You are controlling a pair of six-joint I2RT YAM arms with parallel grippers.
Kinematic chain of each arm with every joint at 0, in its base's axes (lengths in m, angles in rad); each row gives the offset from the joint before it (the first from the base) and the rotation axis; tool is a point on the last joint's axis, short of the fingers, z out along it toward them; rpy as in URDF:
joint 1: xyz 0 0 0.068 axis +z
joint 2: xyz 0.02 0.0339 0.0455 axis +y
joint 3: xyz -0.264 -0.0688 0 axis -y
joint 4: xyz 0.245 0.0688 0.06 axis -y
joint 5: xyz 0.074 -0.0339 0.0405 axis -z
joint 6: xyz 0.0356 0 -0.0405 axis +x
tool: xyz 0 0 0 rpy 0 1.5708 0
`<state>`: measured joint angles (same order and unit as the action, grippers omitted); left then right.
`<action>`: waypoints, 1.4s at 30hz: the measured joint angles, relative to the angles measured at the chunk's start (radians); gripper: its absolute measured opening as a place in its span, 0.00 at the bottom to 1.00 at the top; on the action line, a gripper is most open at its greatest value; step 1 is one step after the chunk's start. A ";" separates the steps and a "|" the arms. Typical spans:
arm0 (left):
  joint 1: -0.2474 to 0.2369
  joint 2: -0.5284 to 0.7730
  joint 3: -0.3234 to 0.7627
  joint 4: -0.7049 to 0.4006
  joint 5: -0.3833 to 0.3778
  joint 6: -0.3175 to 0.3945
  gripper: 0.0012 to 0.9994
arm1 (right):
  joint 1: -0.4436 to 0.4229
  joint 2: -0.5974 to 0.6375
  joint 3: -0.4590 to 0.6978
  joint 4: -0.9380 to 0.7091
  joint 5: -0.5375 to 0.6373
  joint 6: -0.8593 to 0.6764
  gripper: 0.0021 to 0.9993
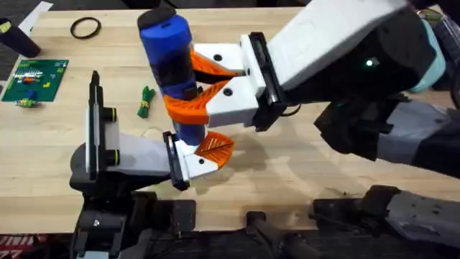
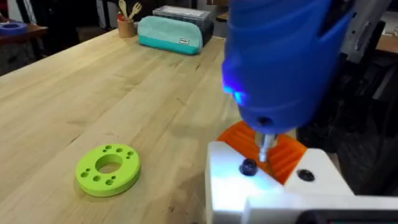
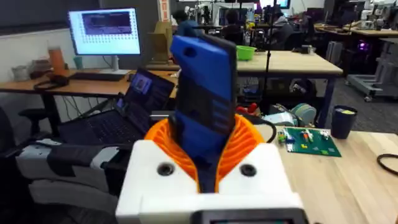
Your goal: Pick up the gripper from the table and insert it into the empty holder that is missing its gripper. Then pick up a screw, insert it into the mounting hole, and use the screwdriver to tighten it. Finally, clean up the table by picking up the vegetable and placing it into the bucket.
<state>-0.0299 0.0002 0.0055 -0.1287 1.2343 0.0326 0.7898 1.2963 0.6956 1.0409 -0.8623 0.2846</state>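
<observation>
Pale wooden planks make up the table (image 1: 302,173), with desks, a monitor and a laptop in the room behind. From above, the big white right gripper (image 1: 188,86) reaches in from the right, its two long orange fingers (image 1: 208,66) pinching the blue screwdriver (image 1: 171,65) between them. The screwdriver stands nearly upright over the near middle of the table, black cap on top.

Its metal tip (image 2: 264,148) comes down onto the white block of the small orange ribbed gripper (image 1: 214,146), which sits at the end of the holder (image 1: 133,155), against its black plate. In the left wrist view the tip touches the block right beside a dark screw (image 2: 248,167), and a blue light glows on the screwdriver body.

The holder lies low at the lower left, grey-white, with a black upright bracket (image 1: 95,115) and yellow-green rings.

The left arm's own jaws stand nearly closed.

The vegetable (image 1: 146,101), a small green bundle with a yellowish band, lies on the table just beyond the holder, left of the screwdriver and apart from it. A green board (image 1: 34,78) with coloured bricks sits at the far left, and a thin black ring (image 1: 85,27) beyond it. A lime-green disc (image 2: 108,170) with holes lies flat on the wood in the left wrist view.
</observation>
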 joint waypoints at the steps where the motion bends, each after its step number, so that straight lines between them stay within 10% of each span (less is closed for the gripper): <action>1: 0.000 0.000 0.000 0.000 0.000 0.000 0.01 | 0.000 0.000 0.000 0.000 0.000 -0.002 0.08; 42: 0.000 0.000 0.000 0.000 0.000 -0.002 0.01 | -0.001 0.000 0.000 -0.021 -0.036 -0.054 0.08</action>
<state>-0.0299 0.0002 0.0055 -0.1287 1.2339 0.0301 0.7887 1.2961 0.6956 1.0195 -0.8984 0.2310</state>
